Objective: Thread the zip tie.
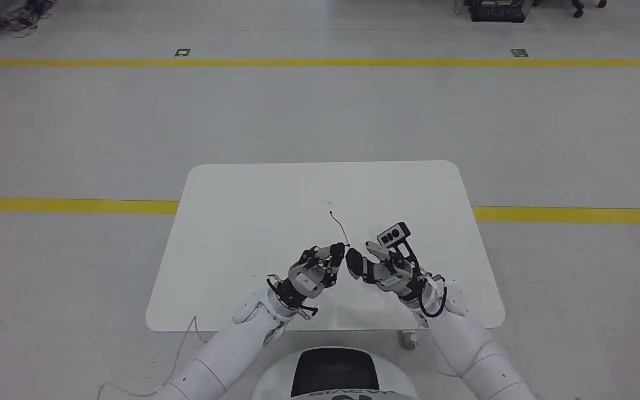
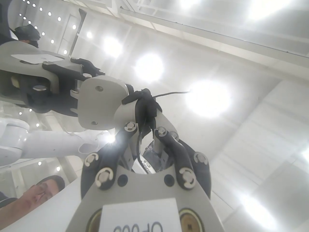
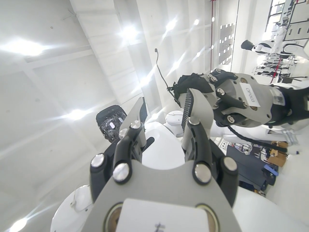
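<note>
Where the two arms meet at lower centre of the top view, the left gripper (image 1: pixel 335 256) holds the zip tie (image 1: pixel 340 226) above the desk (image 1: pixel 250 200).
Left fingers pinched on the tie, whose tail runs up-frame; right gripper (image 3: pixel 164 108) just beside, its fingers partly open and holding nothing.

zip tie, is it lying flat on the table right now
No, the zip tie sticks up from the shut left gripper, held in the air beside the open right gripper.
</note>
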Robot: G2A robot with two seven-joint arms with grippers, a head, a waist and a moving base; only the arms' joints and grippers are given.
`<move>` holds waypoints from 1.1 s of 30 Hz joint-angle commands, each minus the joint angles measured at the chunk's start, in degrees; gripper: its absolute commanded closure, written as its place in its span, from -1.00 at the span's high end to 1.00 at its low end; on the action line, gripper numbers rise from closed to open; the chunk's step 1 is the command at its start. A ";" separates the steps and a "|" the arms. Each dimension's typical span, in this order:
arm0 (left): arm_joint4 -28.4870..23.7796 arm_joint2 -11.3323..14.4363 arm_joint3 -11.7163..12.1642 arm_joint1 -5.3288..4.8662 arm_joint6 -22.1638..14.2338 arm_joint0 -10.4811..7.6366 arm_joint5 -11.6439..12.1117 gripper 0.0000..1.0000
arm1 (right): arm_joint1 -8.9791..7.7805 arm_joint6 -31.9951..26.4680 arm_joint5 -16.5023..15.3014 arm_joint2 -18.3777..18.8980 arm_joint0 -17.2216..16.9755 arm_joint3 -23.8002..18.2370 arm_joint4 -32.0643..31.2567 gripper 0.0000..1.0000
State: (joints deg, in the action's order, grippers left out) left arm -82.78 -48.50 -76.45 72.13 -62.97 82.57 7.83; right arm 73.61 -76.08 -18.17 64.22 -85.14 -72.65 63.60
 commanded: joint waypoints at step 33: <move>3.28 -0.95 -0.16 0.65 -0.01 0.93 -0.44 -1.00 | 0.59 0.89 -0.02 0.62 -0.44 -0.23 -0.05 -0.70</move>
State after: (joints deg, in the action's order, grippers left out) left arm -79.54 -49.43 -76.62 72.76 -62.98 83.50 7.45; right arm 74.19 -75.21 -18.24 64.83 -85.58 -72.87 63.59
